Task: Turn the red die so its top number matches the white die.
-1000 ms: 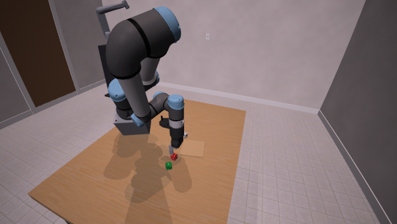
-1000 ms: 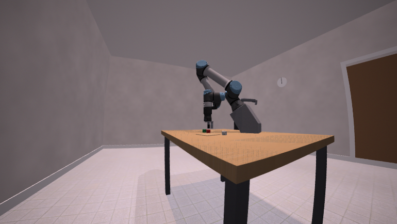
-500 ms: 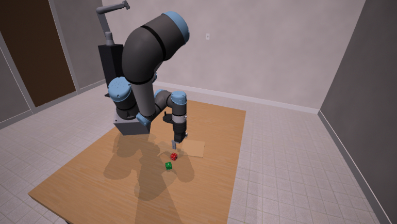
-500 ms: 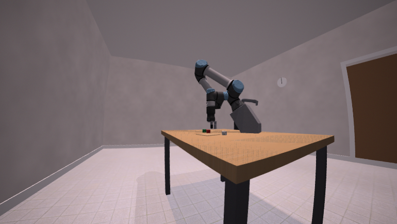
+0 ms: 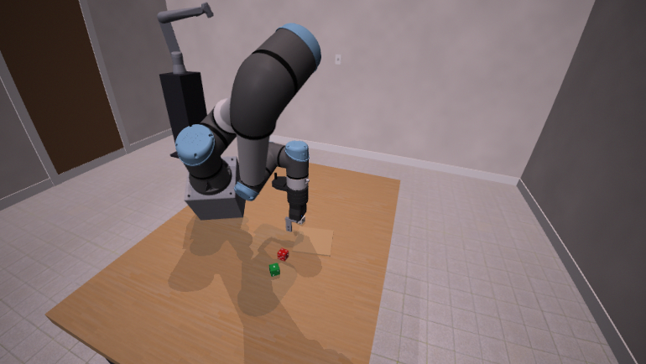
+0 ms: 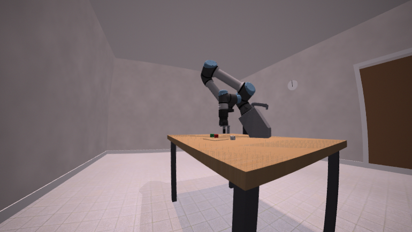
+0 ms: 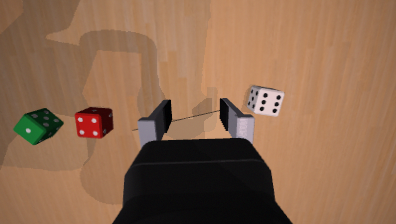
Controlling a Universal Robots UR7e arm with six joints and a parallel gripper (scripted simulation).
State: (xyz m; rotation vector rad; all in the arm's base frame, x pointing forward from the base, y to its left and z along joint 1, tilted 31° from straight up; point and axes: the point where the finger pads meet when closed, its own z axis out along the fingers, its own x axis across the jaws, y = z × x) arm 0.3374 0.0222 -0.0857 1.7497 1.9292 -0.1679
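Observation:
The red die [image 7: 94, 121] lies on the table with a four-pip face toward the wrist camera; it also shows in the top view [image 5: 283, 254], at the near edge of the thin tan mat [image 5: 312, 241]. I cannot tell whether it rests on the mat. The white die [image 7: 265, 100] lies to the right of my fingers with a six-pip face visible. My gripper [image 7: 195, 109] is open and empty, hovering above the table between the red and white dice, apart from both. It also shows in the top view [image 5: 294, 223].
A green die [image 7: 37, 125] lies just left of the red die, apart from it. The robot base [image 5: 212, 199] stands at the table's back left. In the exterior view the dice [image 6: 215, 135] sit near the table's far side.

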